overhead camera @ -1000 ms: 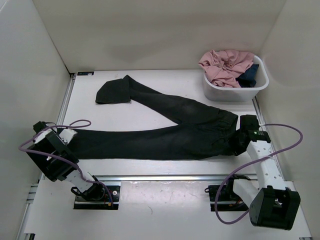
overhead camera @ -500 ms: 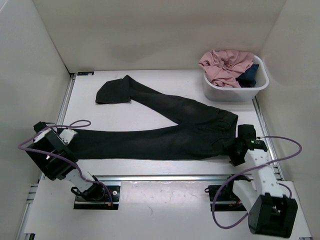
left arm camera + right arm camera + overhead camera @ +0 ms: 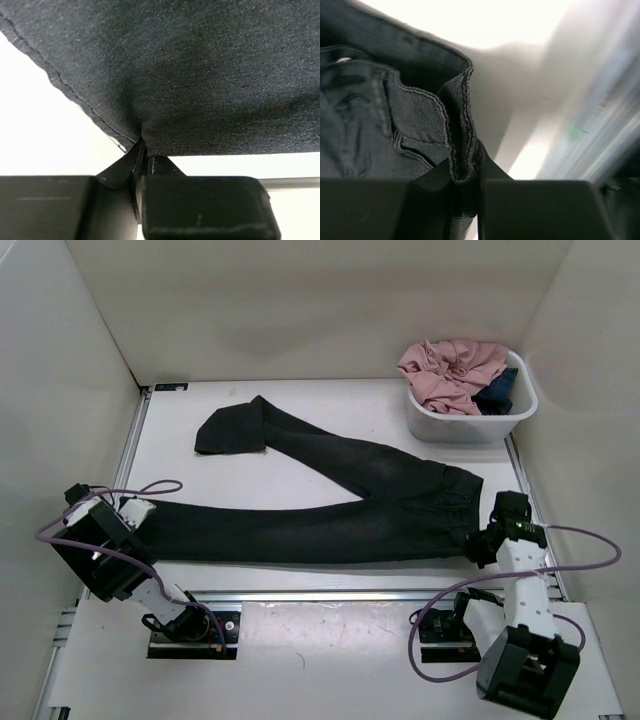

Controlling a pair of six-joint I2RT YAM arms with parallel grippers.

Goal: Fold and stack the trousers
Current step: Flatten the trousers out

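The black trousers [image 3: 330, 510] lie spread on the table in a V, waist at the right, one leg running to the left edge, the other angling to the back left with its cuff folded over. My left gripper [image 3: 137, 517] is shut on the hem of the near leg [image 3: 175, 75]; the fabric is pinched between its fingers [image 3: 200, 205]. At the near right corner of the waist, my right gripper [image 3: 478, 543] is shut on the waistband edge [image 3: 462, 150], whose stitched seam bunches between the jaws.
A white tub [image 3: 470, 420] stands at the back right, holding a pink garment [image 3: 450, 370] and a small dark blue garment [image 3: 497, 392]. White walls close in the table on the left, back and right. A metal rail [image 3: 320, 593] runs along the near edge.
My right gripper moved toward the near right corner of the waist and shut on the waistband. The trousers shifted slightly right and stretched. The left gripper tightened on the hem.
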